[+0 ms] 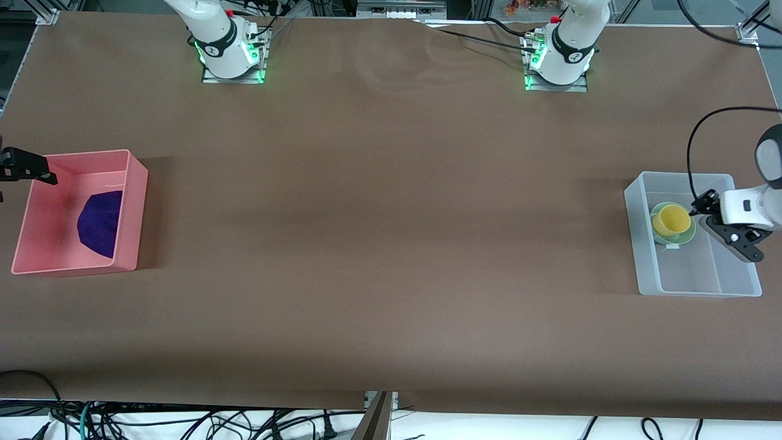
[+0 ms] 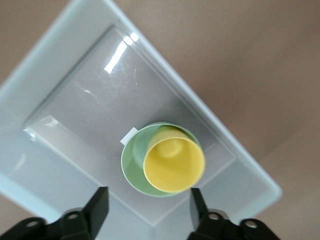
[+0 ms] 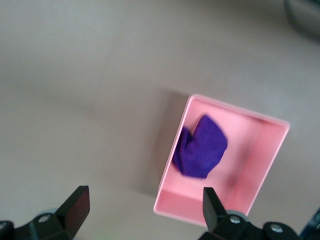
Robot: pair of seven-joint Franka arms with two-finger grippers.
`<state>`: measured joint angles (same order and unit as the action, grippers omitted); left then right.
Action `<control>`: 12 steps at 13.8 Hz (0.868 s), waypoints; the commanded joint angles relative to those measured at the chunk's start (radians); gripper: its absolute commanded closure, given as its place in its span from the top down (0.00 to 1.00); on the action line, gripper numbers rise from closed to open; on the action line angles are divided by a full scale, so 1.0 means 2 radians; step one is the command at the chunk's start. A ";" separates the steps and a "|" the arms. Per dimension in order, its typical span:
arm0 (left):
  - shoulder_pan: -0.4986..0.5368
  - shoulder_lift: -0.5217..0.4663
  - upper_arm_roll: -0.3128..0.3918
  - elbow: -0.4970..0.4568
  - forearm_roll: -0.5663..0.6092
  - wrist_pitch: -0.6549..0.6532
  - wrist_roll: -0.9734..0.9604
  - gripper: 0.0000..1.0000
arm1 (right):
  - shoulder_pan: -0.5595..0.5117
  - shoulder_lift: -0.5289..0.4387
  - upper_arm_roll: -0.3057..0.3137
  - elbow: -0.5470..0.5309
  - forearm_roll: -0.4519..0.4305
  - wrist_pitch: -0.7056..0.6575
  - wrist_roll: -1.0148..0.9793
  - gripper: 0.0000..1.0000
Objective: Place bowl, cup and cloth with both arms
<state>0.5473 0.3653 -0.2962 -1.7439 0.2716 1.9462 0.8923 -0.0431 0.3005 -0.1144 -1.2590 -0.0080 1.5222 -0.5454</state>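
The yellow cup (image 1: 671, 220) stands inside the pale green bowl (image 1: 686, 236), and both sit in a clear plastic bin (image 1: 702, 287) at the left arm's end of the table. Above that bin my left gripper (image 1: 727, 227) is open and holds nothing. In the left wrist view the cup (image 2: 175, 165) and bowl (image 2: 132, 160) lie just past my open left gripper (image 2: 147, 207). The purple cloth (image 1: 101, 223) lies in a pink bin (image 1: 73, 266) at the right arm's end. My right gripper (image 1: 36, 171) hangs open over that bin's outer rim. The right wrist view shows the cloth (image 3: 202, 147) below the open right gripper (image 3: 144, 206).
Both arm bases (image 1: 231, 55) (image 1: 557, 61) stand along the table's edge farthest from the front camera. Brown table covering (image 1: 391, 244) stretches between the two bins. Cables hang below the table edge nearest the front camera.
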 commanded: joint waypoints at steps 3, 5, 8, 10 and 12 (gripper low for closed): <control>0.001 -0.066 -0.062 0.027 -0.074 -0.097 -0.182 1.00 | -0.009 -0.030 0.013 -0.022 -0.006 0.025 -0.002 1.00; 0.001 -0.069 -0.113 0.059 -0.080 -0.159 -0.311 1.00 | -0.009 -0.043 0.047 -0.022 -0.029 -0.012 0.067 1.00; 0.000 -0.087 -0.162 0.110 -0.084 -0.224 -0.412 1.00 | -0.010 -0.054 0.072 -0.025 -0.024 -0.053 0.191 1.00; -0.076 -0.126 -0.093 0.102 -0.088 -0.204 -0.418 1.00 | -0.010 -0.055 0.073 -0.027 -0.024 -0.054 0.189 1.00; -0.196 -0.153 0.032 0.086 -0.106 -0.182 -0.416 1.00 | -0.010 -0.055 0.073 -0.028 -0.024 -0.069 0.197 1.00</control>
<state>0.3287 0.1195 -0.4277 -1.5347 0.1094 1.5490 0.0634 -0.0511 0.2175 0.0206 -1.2802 -0.0447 1.4076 -0.1784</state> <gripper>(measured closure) 0.000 0.000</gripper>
